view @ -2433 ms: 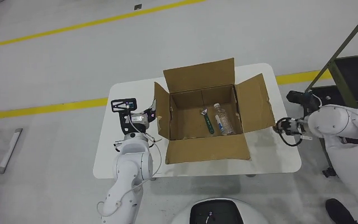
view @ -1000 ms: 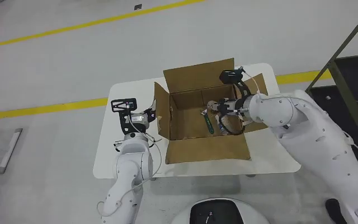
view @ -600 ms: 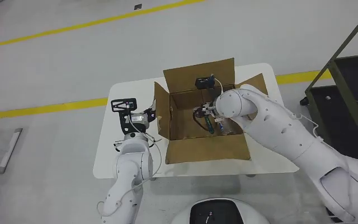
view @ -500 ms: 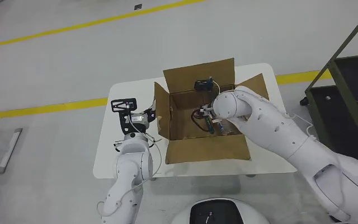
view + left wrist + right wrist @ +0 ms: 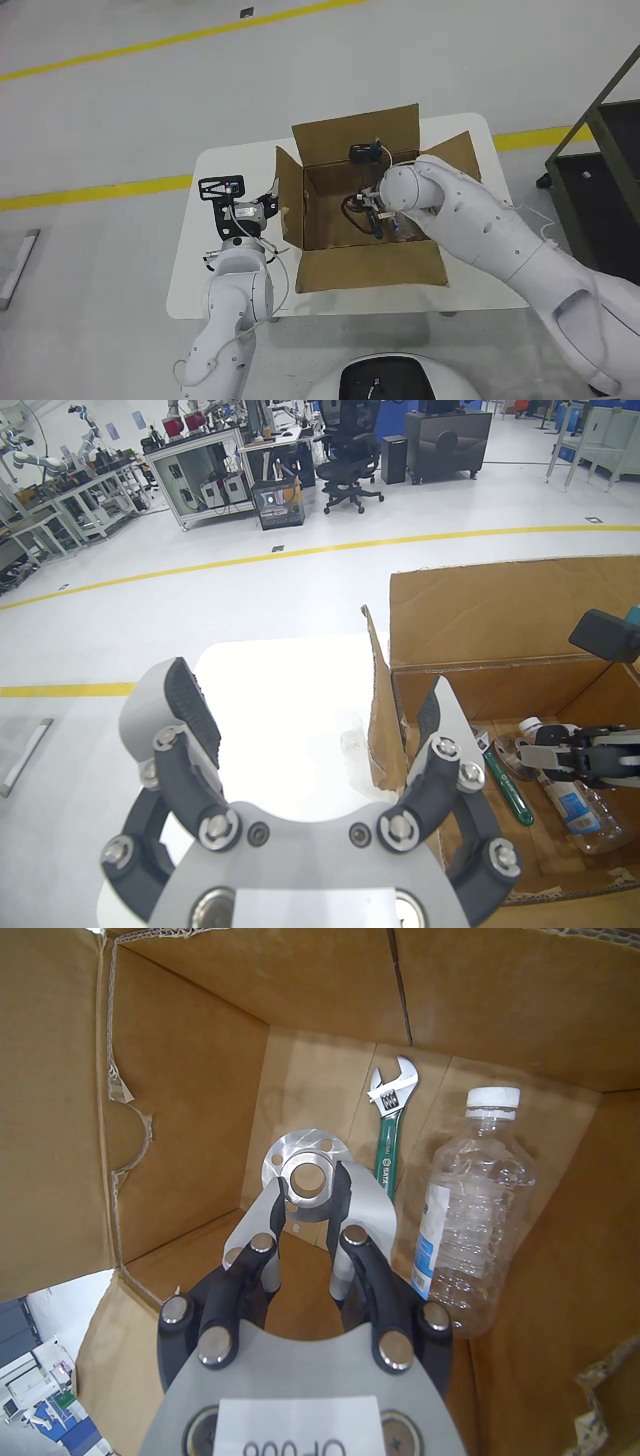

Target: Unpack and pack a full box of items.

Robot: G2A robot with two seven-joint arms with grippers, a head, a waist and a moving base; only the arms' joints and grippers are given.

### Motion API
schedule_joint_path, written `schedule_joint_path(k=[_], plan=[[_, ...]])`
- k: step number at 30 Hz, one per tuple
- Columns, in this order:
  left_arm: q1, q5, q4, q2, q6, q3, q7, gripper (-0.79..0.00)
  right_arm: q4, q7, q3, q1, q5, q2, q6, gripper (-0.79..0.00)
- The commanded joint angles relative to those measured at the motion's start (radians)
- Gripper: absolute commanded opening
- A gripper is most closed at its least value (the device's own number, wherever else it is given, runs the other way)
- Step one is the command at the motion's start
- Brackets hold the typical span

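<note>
The right pincer [image 5: 306,1200] is down inside the open cardboard box [image 5: 370,268], clenched on a round metal flange [image 5: 300,1143] — whether the flange touches the box floor cannot be told. Near it on that floor lie a green-handled wrench [image 5: 387,1148] and a clear plastic bottle [image 5: 475,1208], side by side. The left pincer [image 5: 310,695] hangs released over the white tabletop [image 5: 185,260], just outside the box's side wall.
</note>
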Motion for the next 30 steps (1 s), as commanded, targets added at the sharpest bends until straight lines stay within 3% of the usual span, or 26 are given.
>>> schedule_joint_path(k=[1, 9, 16, 21, 23, 25, 26, 30], plan=[[0.000, 0.000, 0.000, 0.000, 0.000, 0.000, 0.000, 0.000, -0.010, -0.024, 0.000, -0.019, -0.020, 0.001, 0.001, -0.785], [0.000, 0.000, 0.000, 0.000, 0.000, 0.000, 0.000, 0.000, 0.032, -0.062, -0.024, -0.045, -0.073, -0.025, 0.063, -0.785], [0.000, 0.000, 0.000, 0.000, 0.000, 0.000, 0.000, 0.000, 0.146, -0.070, -0.039, -0.034, -0.036, -0.068, 0.018, -0.785], [0.000, 0.000, 0.000, 0.000, 0.000, 0.000, 0.000, 0.000, 0.206, -0.083, -0.041, -0.015, -0.021, -0.096, -0.011, -0.610], [0.000, 0.000, 0.000, 0.000, 0.000, 0.000, 0.000, 0.000, 0.209, -0.105, -0.026, -0.010, -0.011, -0.101, -0.021, -0.619], [0.000, 0.000, 0.000, 0.000, 0.000, 0.000, 0.000, 0.000, 0.189, -0.124, -0.002, -0.010, -0.004, -0.097, -0.032, -0.705], [0.000, 0.000, 0.000, 0.000, 0.000, 0.000, 0.000, 0.000, 0.170, -0.140, 0.022, -0.011, 0.007, -0.090, -0.048, -0.785], [0.000, 0.000, 0.000, 0.000, 0.000, 0.000, 0.000, 0.000, 0.043, -0.197, 0.131, -0.051, -0.030, -0.038, -0.089, -0.785]])
